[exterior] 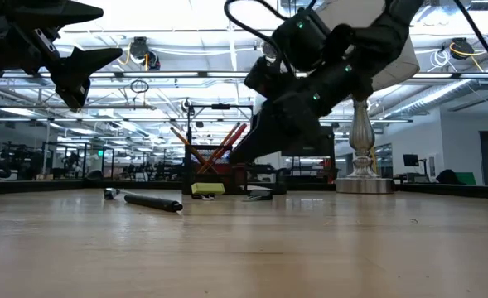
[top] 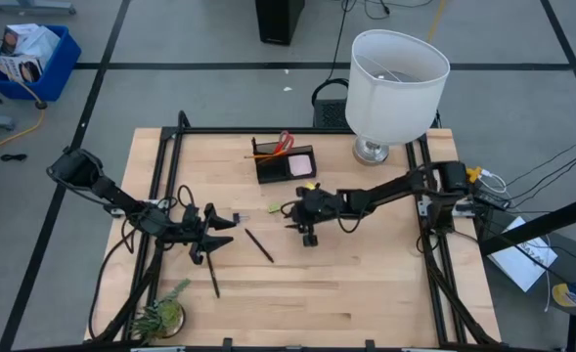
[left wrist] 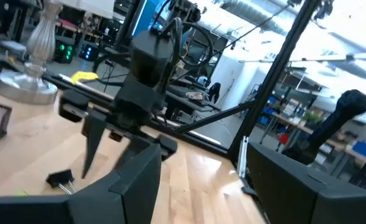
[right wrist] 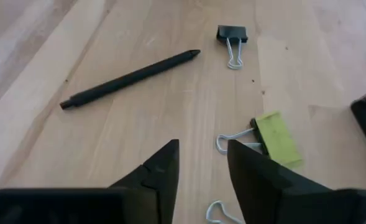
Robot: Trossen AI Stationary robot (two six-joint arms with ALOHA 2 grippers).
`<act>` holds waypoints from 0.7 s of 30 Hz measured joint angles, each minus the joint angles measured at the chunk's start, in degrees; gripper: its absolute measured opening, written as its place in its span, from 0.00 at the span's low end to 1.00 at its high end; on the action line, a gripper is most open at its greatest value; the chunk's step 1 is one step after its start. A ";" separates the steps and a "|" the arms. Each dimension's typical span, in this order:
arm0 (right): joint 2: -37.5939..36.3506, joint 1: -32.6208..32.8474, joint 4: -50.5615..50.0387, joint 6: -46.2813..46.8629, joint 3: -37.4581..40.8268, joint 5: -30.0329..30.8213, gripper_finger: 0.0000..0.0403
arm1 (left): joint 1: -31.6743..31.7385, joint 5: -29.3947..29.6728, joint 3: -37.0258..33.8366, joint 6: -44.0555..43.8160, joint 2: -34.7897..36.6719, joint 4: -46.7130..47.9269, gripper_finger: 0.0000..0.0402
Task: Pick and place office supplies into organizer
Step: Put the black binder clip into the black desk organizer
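Note:
The black organizer (top: 286, 162) stands at the table's far middle, with red-handled scissors, orange pencils (top: 273, 147) and a pink pad (top: 301, 166) in it. A black pen (top: 259, 244) (right wrist: 130, 79), a second pen (top: 213, 278), a black clip (top: 236, 217) (right wrist: 231, 37) and a yellow-green binder clip lie on the table. The yellow-green clip has wire handles. My right gripper (top: 290, 216) (right wrist: 202, 167) is open and empty, low over the table beside the yellow-green clip. My left gripper (top: 209, 244) (left wrist: 201, 186) is open and empty, raised above the table.
A white-shaded lamp (top: 395, 83) stands at the far right behind the organizer. A small green plant (top: 162, 313) sits at the near left corner. Another small yellow-green item (top: 312, 186) lies near the organizer. Bare wood lies along the near middle and right.

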State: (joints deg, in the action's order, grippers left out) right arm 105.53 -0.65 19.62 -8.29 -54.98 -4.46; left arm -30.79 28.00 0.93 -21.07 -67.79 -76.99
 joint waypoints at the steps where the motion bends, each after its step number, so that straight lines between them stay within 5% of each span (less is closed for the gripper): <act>1: -0.39 0.15 -0.20 1.40 0.01 0.74 0.33 | -0.01 -0.10 0.00 1.39 -0.01 0.00 0.61; 8: -1.00 0.38 -1.03 10.80 0.00 7.42 0.34 | 0.05 1.85 -0.39 5.67 0.07 1.43 0.61; 13: -1.02 0.71 -2.20 13.63 -0.02 4.57 0.33 | 1.62 -6.25 -0.37 10.14 3.30 5.25 0.61; 16: -1.04 1.32 -0.78 12.51 -0.02 2.77 0.33 | 3.61 -13.47 -0.37 10.86 8.23 10.13 0.61; 21: -1.05 2.64 2.34 12.13 -0.02 2.81 0.33 | 6.49 -13.60 -0.35 10.26 21.76 27.00 0.61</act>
State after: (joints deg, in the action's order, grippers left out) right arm 104.48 1.99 21.96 3.84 -55.00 -1.65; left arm -24.30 14.39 0.58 -10.81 -46.03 -49.99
